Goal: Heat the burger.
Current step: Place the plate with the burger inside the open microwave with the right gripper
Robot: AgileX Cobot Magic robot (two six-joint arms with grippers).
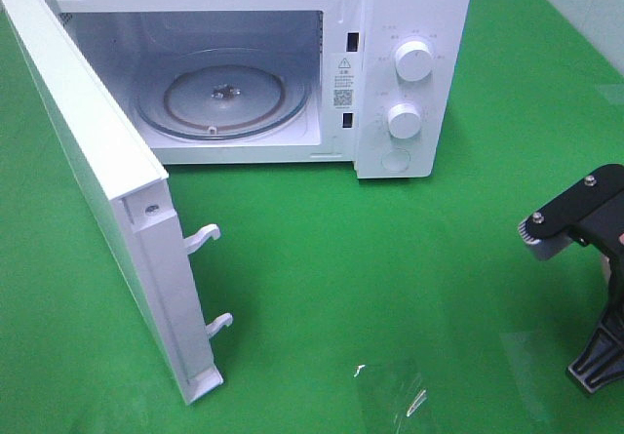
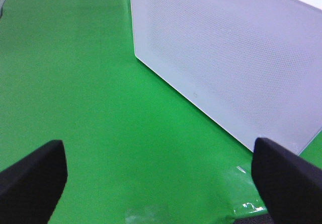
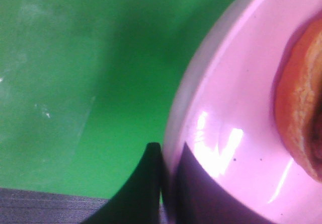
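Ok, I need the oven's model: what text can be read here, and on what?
No text is readable.
Sticker on the microwave frame: warning triangle and square code, print too small.
Marks around the upper knob and lower knob: too small.

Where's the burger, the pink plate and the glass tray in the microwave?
burger (image 3: 302, 108), right wrist view, on the bun's side.
pink plate (image 3: 226, 98), right wrist view, on its bare surface.
glass tray (image 1: 268, 102), exterior high view, on its clear glass.
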